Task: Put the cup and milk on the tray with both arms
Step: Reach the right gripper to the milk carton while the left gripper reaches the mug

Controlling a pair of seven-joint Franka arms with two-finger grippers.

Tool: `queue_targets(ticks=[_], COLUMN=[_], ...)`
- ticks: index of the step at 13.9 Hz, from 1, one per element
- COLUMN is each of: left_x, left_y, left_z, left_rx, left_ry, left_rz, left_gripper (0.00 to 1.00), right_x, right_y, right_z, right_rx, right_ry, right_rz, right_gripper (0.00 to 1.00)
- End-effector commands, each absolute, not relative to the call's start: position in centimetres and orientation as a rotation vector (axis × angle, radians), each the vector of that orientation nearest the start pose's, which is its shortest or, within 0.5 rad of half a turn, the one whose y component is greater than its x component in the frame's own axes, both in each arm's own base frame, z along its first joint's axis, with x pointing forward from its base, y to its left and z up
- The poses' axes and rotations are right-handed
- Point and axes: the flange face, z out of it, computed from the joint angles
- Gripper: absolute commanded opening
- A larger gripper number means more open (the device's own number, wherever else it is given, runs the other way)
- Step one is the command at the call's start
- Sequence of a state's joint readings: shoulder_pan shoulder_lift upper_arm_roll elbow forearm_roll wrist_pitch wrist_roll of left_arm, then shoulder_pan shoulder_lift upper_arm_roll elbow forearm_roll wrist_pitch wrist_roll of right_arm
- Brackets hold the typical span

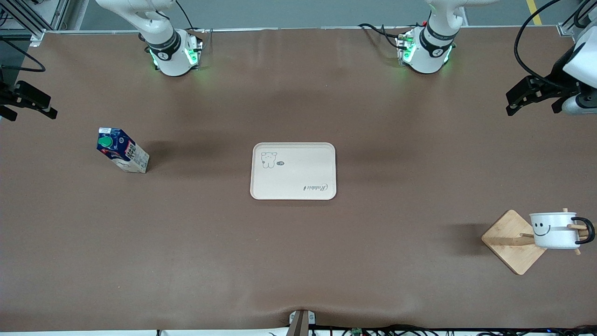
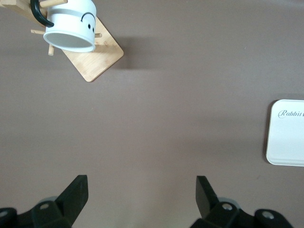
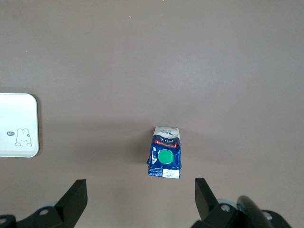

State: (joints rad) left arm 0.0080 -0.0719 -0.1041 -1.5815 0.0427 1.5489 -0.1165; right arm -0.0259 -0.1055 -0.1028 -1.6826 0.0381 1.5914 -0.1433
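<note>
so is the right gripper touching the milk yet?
Apart. The front view shows the right gripper at the table edge, bare brown table between it and the milk; the right wrist view shows its open fingers clear of the carton.

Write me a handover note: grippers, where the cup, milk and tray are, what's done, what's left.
Left gripper: open, empty, up at the left arm's end of the table.
Right gripper: open, empty, over the milk.
Milk: upright on the table toward the right arm's end.
Cup: hanging on the wooden rack, left arm's end.
Tray: mid-table, nothing on it.
Done: nothing. Left: both items onto the tray.
</note>
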Motion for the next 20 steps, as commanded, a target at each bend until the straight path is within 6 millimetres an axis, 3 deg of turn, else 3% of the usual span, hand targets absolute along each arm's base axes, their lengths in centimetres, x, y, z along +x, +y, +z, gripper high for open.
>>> queue_targets(ticks=[1,6,9,11,14,20], left_x=[53.0,53.1,54.2,55.1,56.9,58.9], left_y=[-4.6,-4.7,-4.2,-2.2,1.3,9.2], left_z=[66.2,66.1,64.2,63.1,59.2,52.0], left_rx=[-3.094,-3.093,-3.094,-3.095,-3.094,-3.051], left_ry=[-0.020,-0.023,-0.040,-0.107,-0.199,-0.389], left_rz=[-0.073,-0.071,-0.017,-0.006,-0.065,-0.395], left_gripper=[1.00,1.00,1.00,1.00,1.00,1.00], right_x=[51.7,51.7,52.0,52.2,53.2,56.4], right_y=[-6.3,-6.4,-6.7,-6.9,-6.5,-7.1], right_z=[63.6,63.6,63.0,62.7,61.1,52.6], right_rx=[-3.097,-3.097,-3.097,-3.094,-3.100,-3.088], right_ry=[-0.001,-0.013,0.007,0.014,-0.006,0.024], right_rz=[-0.034,-0.034,-0.020,-0.011,0.038,0.288], right_gripper=[1.00,1.00,1.00,1.00,1.00,1.00])
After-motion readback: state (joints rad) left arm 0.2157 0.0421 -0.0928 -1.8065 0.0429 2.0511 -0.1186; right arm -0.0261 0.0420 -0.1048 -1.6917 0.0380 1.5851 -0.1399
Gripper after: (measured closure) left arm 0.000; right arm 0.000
